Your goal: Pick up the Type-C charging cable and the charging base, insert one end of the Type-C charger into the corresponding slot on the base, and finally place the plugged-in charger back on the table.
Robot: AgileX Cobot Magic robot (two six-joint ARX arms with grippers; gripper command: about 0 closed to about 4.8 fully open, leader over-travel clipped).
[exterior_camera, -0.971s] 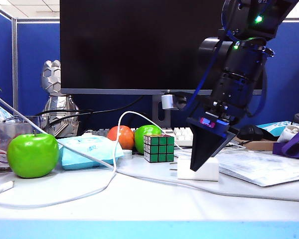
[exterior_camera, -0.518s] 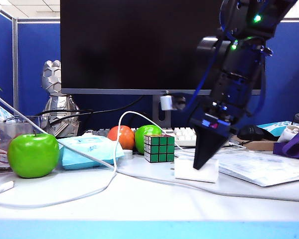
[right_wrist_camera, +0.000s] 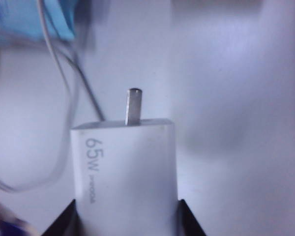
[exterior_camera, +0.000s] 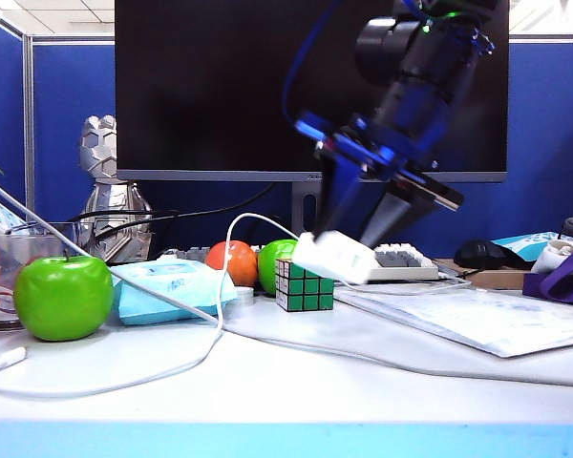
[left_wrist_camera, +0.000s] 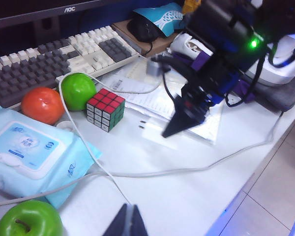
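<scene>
Smooth white boxy charging base (exterior_camera: 334, 256), metal prong exposed, is clamped by right gripper (exterior_camera: 355, 227) above table (exterior_camera: 267, 382); left gripper (left_wrist_camera: 128, 222) is closed, empty.

The right gripper (right_wrist_camera: 125, 216) has its dark jaws closed on either side of the white base (right_wrist_camera: 124, 172), marked "65W", with one metal prong (right_wrist_camera: 133, 105) sticking out ahead. Below lies the white counter (right_wrist_camera: 236, 98), blurred, with thin white cords (right_wrist_camera: 59, 73) and what may be a blue packet (right_wrist_camera: 34, 17).
</scene>
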